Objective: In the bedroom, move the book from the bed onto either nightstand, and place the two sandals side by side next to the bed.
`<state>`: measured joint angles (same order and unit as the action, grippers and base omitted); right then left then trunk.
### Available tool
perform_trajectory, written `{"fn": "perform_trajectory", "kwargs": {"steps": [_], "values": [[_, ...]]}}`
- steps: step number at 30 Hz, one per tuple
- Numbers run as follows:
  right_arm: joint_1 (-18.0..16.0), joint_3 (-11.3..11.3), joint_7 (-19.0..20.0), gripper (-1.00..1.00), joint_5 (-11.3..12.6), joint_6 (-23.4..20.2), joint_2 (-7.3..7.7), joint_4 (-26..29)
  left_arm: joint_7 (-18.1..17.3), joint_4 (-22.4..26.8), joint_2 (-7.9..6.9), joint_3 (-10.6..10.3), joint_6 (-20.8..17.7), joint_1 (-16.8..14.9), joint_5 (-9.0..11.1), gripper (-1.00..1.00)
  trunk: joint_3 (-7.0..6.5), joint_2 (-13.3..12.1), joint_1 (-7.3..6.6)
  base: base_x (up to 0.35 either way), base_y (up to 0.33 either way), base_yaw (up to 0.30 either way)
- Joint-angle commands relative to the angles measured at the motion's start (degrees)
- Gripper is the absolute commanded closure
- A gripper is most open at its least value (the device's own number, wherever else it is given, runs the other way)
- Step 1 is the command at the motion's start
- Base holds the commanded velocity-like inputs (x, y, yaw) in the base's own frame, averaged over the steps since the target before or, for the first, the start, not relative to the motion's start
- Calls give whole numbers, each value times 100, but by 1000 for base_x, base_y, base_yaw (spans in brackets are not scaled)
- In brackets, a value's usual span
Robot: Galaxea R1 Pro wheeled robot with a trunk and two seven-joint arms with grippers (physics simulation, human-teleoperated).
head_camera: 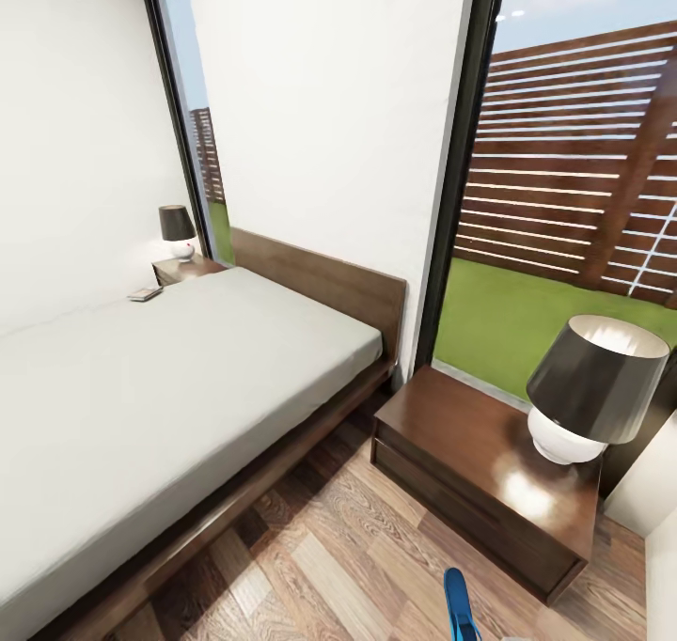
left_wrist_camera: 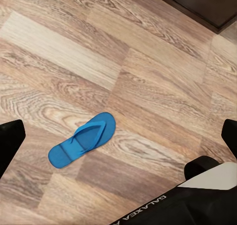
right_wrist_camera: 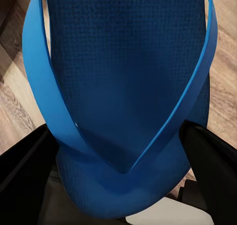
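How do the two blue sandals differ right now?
One sandal lies flat on the wood floor, clear of the left gripper's fingers. The other sandal sits between the right gripper's fingers, apparently held. Both are bright blue with V-shaped straps.

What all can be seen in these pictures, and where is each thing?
bed: one, dark wood frame, grey mattress, by the white wall
nightstands: two, dark brown, one at each side of the headboard
lamps: two, dark shades, white bases, one on each nightstand
small flat object: one, on the mattress's far corner, too small to identify
sandals: two, blue, one flat on the floor, one in the right gripper
right gripper: black, shut on a sandal
left gripper: black, open above the floor
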<state>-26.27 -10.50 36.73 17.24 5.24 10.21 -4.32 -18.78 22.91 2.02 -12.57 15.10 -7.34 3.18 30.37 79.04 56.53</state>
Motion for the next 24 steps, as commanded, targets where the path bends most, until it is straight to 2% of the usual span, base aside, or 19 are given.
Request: {"fn": "perform_trajectory", "kwargs": {"steps": [1, 11, 12, 14, 15, 16, 19, 20, 21, 22, 24], "values": [[-10, -49, 28, 100, 43, 47, -1, -25, -3, -6, -3, -26, 20, -5, 33, -100, 5, 3, 0, 0, 0, 0], [-10, -49, 27, 100, 44, 43, -1, -26, -159, 156, -39, -33, -95, -39, -43, -100, 5, 3, 0, 0, 0, 0], [-10, -49, 27, 100, 44, 44, -1, -28, -234, 251, -44, -34, -255, -60, -69, -100, 5, 3, 0, 0, 0, 0], [-10, -49, 27, 100, 43, 41, -1, -26, -410, 539, -39, -54, -906, -97, -231, -100, 5, 3, 0, 0, 0, 0], [-10, -49, 27, 100, 43, 40, -1, -25, -489, 775, -35, -82, -1310, -108, -419, -100, 5, 3, 0, 0, 0, 0], [-10, -49, 27, 100, 42, 41, -1, -25, -633, 1413, -35, -161, -1984, -120, -1005, -100, 5, 3, 0, 0, 0, 0], [-10, -49, 27, 100, 42, 39, -1, -25, -1071, 2118, -40, -211, -2536, -126, -2061, -100, 5, 3, 0, 0, 0, 0], [-10, -49, 27, 100, 42, 39, -1, -26, -1288, 2236, -45, -217, -2625, -130, -2391, -100, 5, 3, 0, 0, 0, 0], [-9, -49, 27, 100, 44, 38, -1, -25, -1635, 2375, -55, -221, -2701, -140, -2816, -100, 5, 3, 0, 0, 0, 0], [-9, -49, 27, 100, 43, 38, -1, -25, -1851, 2457, -74, -217, -2730, -163, -3017, -100, 5, 3, 0, 0, 0, 0], [-10, -49, 27, 100, 43, 38, -1, -25, -2203, 2630, -190, -208, -2762, -262, -3231, -100, 5, 3, 0, 0, 0, 0]]}}
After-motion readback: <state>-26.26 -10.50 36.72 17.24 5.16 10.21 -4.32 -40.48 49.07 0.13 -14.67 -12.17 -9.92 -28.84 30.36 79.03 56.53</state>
